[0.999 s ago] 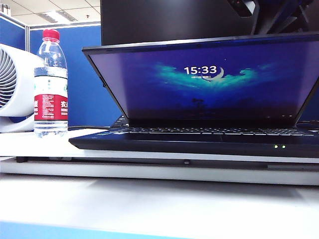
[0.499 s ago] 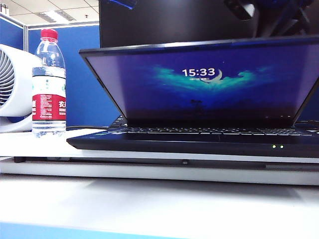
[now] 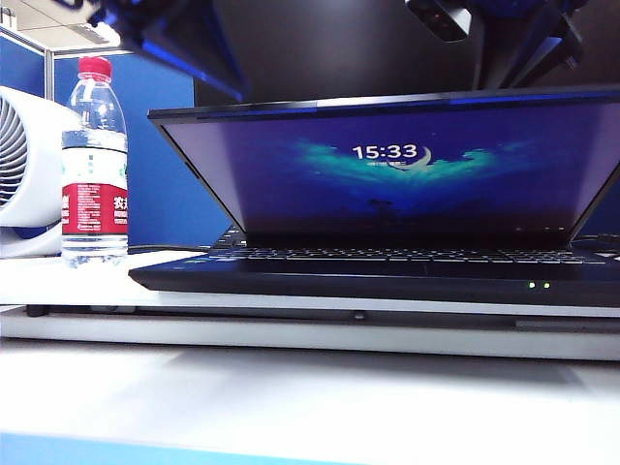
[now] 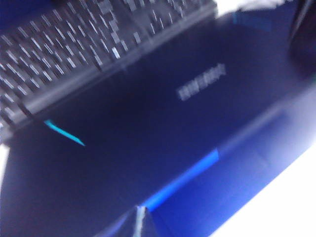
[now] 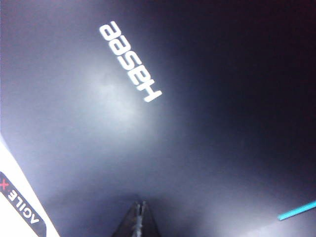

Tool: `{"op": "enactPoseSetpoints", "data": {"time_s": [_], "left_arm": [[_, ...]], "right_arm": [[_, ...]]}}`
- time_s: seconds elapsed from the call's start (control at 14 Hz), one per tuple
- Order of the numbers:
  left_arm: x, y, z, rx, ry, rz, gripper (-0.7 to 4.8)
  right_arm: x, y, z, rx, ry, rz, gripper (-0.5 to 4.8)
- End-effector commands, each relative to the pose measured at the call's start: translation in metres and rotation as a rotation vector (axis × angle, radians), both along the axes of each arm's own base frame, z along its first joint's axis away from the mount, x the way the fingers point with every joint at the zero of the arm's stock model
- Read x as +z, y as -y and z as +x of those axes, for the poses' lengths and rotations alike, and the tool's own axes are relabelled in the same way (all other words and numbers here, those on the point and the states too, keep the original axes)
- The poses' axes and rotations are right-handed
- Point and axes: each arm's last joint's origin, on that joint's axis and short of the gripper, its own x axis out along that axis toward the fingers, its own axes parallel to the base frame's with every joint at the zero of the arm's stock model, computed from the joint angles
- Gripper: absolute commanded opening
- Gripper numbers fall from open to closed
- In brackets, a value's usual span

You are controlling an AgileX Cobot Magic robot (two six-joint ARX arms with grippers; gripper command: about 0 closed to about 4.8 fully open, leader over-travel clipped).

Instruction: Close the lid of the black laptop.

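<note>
A blue office partition point(image 3: 165, 145) backs a white table point(image 3: 291, 407), on which the black laptop point(image 3: 387, 276) fills the exterior view from centre out to 3 o'clock. Its lid point(image 3: 387, 170) is partly down and leans forward over the keys, lit screen showing, long axis running 9 to 3 o'clock.

A white fan point(image 3: 24, 170) sits at 9 o'clock, a water bottle point(image 3: 95, 165) just beside it.

Both arms work from behind and above the lid, at 12 o'clock. The right gripper point(image 5: 140, 217) has its fingers drawn together, nothing between them, tip apparently against the outer shell below the Hasee logo point(image 5: 131, 61). The left gripper point(image 4: 140, 222) hangs over the shell too, blurred; it is shut on nothing. A separate keyboard point(image 4: 74, 49) lies beyond. The right looks nearer for pressing down.
</note>
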Motion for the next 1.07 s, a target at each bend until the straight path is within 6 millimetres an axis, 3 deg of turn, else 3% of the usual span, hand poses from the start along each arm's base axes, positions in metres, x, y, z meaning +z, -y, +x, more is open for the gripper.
{"op": "enactPoseSetpoints", "data": {"time_s": [0.07, 0.5, 1.07], "left_arm": [[-0.0034, 0.0033, 0.0052, 0.038, 0.006, 0.018, -0.05], [-0.0021, 0.0051, 0.0115, 0.050, 0.026, -0.019, -0.05], [-0.0022, 0.0050, 0.0040, -0.071, -0.074, -0.076, -0.05]], "right_arm": [[-0.0014, -0.0007, -0.0029, -0.018, -0.015, -0.046, -0.02], [-0.0025, -0.0034, -0.0039, -0.016, -0.021, -0.059, -0.02], [-0.0032, -0.0071, -0.0035, -0.013, -0.009, -0.066, -0.02]]}}
